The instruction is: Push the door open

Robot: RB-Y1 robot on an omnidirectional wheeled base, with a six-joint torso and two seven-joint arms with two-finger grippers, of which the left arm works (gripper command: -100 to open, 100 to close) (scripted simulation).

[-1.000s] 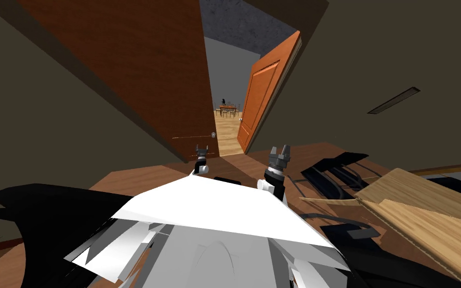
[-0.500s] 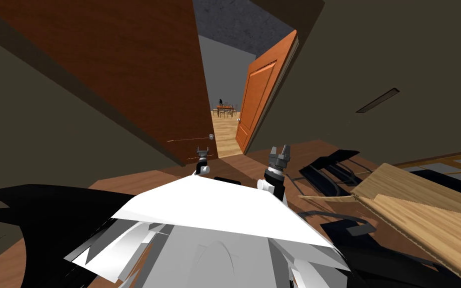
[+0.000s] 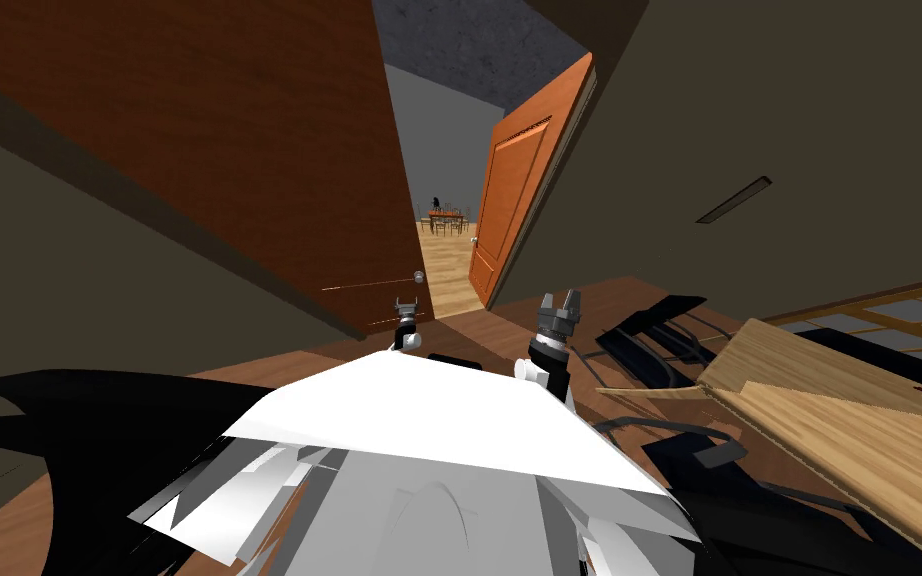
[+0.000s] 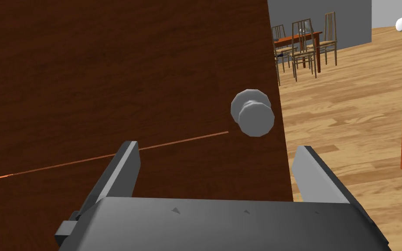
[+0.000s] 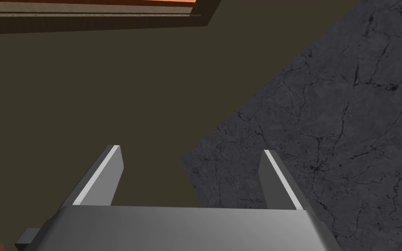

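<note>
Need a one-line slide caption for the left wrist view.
Open left end effector facing the brown door, its grey knob just ahead.

The door [image 3: 199,140] has swung toward the upper left of the frame, its knob [image 3: 418,277] sliding left and down; the gap is wider. My view turned too: the vent [image 3: 734,200] drifted left, and more window [image 3: 899,310] shows at right.

dark-brown door [image 3: 249,150] ajar, grey knob [image 3: 418,277] nr its free edge | L gripper [image 3: 406,303] just below knob | R gripper [image 3: 561,301] apart from door | orange door [image 3: 514,200] open beyond gap | dining table [image 3: 446,214] far back
</note>
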